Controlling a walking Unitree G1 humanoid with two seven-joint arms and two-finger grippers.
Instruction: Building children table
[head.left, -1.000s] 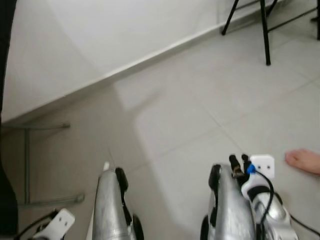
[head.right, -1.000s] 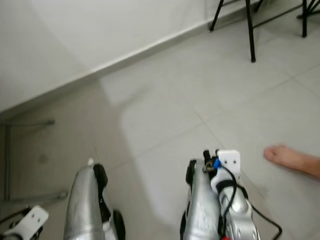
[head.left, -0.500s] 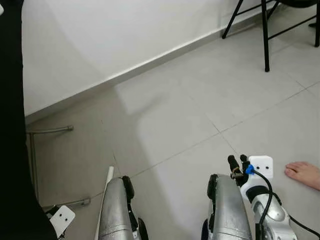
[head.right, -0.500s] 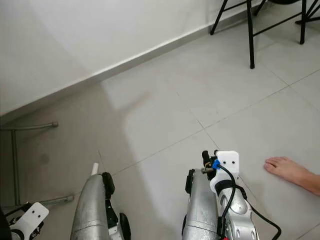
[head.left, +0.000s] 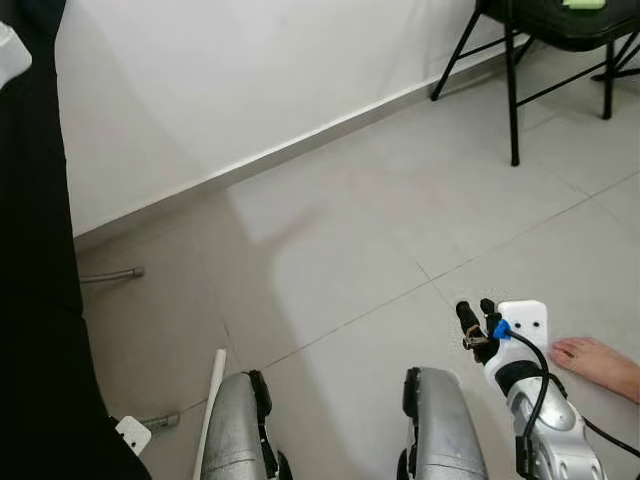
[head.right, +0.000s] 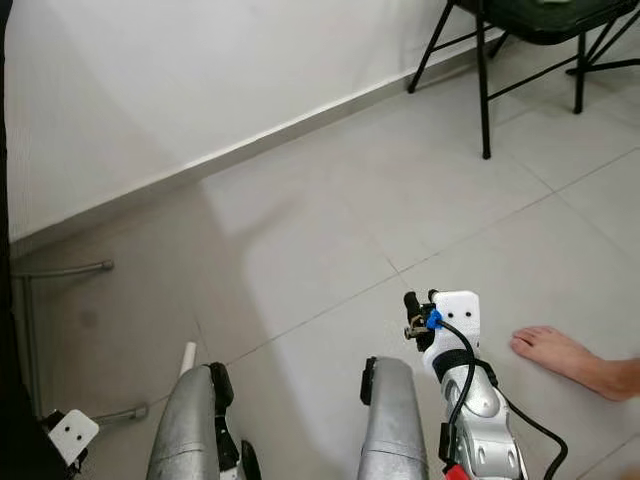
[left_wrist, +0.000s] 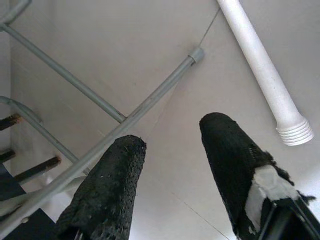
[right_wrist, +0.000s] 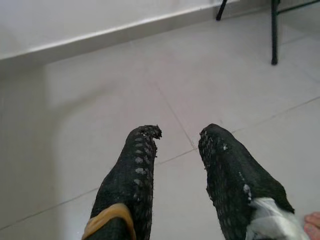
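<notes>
I'm between steps — both jaws apart, holding nothing. The left gripper (left_wrist: 170, 150) hangs over the floor (head.left: 380, 210) just beside the white table leg (left_wrist: 260, 70); the right gripper (right_wrist: 175, 135) idles. Next, I judge: rise, leaving that leg on the floor.

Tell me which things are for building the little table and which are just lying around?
For the table: white leg; left gripper, open beside it.

Just around: black chair, grey metal frame, someone's bare foot, right gripper, open over the floor.
</notes>
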